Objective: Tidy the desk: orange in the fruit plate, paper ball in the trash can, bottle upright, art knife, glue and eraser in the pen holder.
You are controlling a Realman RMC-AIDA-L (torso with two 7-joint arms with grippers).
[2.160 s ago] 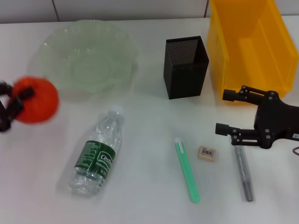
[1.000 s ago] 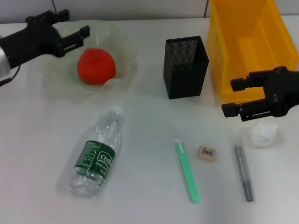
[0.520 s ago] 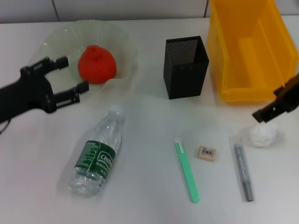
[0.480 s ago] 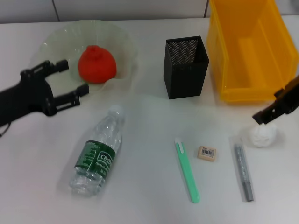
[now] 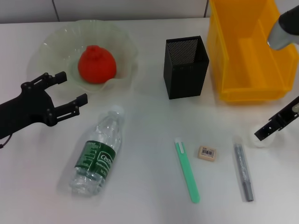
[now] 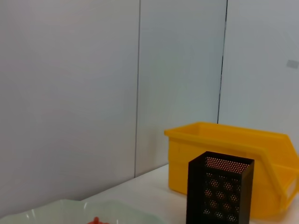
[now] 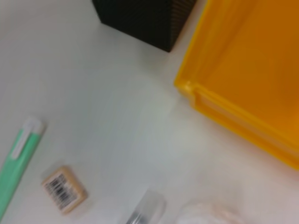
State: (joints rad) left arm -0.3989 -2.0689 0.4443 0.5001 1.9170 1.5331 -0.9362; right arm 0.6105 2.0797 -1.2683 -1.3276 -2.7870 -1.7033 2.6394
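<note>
1. We see the orange (image 5: 96, 64) sitting in the fruit plate (image 5: 55, 41); our left gripper (image 5: 69, 91) hangs just beside the plate with its fingers spread and empty.
2. Our right gripper (image 5: 276, 125) is over the paper ball (image 5: 260, 141) beside the trash can (image 5: 224, 56); we cannot tell its finger state.
3. We judge the ball is the step in hand: close squarely round it, lift clear of the bin's wall, release well inside.
4. Count: one bottle (image 5: 96, 155) lying down, one eraser (image 5: 207, 153), one green art knife (image 5: 188, 170), one grey glue stick (image 5: 244, 171), one pen holder (image 5: 186, 66).
</note>
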